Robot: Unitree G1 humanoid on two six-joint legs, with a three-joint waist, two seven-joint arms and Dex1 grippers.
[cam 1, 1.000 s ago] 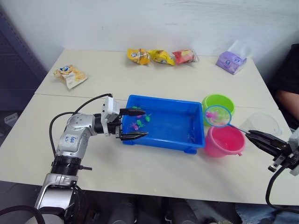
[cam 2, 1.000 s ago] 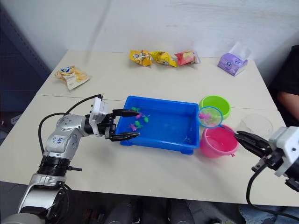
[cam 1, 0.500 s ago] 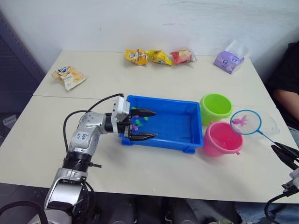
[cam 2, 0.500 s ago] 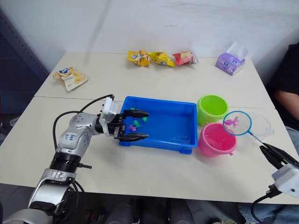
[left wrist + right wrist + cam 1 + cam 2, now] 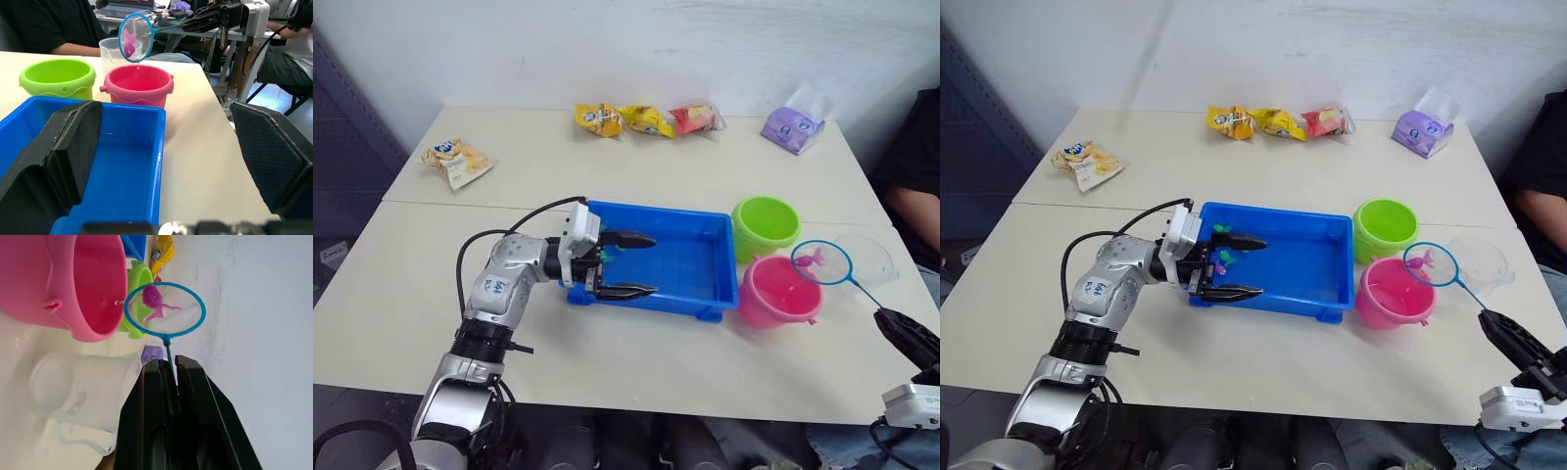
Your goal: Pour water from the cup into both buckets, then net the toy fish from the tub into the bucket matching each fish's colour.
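The right gripper (image 5: pixel 166 377) is clamped on the thin handle of the net (image 5: pixel 826 263), whose hoop, with a pink fish (image 5: pixel 811 259) in it, has swung in half a second from over the pink bucket out toward the clear cup (image 5: pixel 781 291) and now hangs at that bucket's right edge, so the fish looks about ready to tip into the matching pail. That arm reaches in low from the table's near right corner. The left gripper (image 5: pixel 628 265) has slid further over the near-left end of the blue tub (image 5: pixel 677 262), jaws wide and empty, forearm level above the tabletop, with the remaining fish (image 5: pixel 1223 257) just behind it and the green bucket (image 5: pixel 766 223) beyond the pink one.
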